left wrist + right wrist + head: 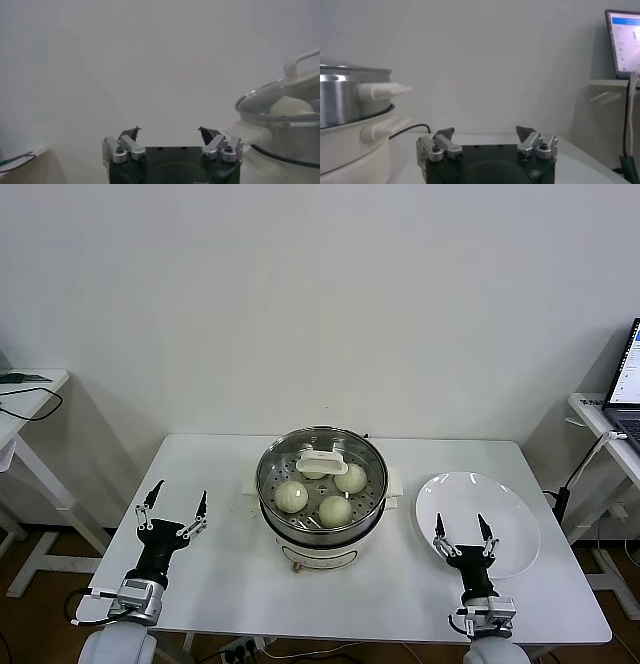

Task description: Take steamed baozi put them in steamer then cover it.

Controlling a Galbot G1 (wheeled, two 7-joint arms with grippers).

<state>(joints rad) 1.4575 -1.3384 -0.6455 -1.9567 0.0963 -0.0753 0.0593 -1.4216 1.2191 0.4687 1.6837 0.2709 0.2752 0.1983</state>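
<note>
The steamer point(272, 514) stands mid-table on its cream base, and the clear glass cover point(321, 456) sits on top of it. Through the glass I see three baozi point(291, 496) point(335, 511) point(350, 478); another is mostly hidden under the cover's handle. My left gripper point(181, 492) is open and empty near the front left of the table, well apart from the pot. My right gripper point(459, 524) is open and empty at the front right. The left wrist view shows the left gripper point(169, 132) open, with the steamer point(295, 140), cover point(265, 100) and a baozi point(290, 106) off to one side. The right wrist view shows the right gripper point(485, 132) open beside the steamer point(350, 100).
A bare white plate point(505, 509) lies right of the steamer, just beyond the right gripper. A side table with a laptop point(625, 384) stands at the far right, and another side table point(25, 389) with a cable at the far left. A white wall is behind.
</note>
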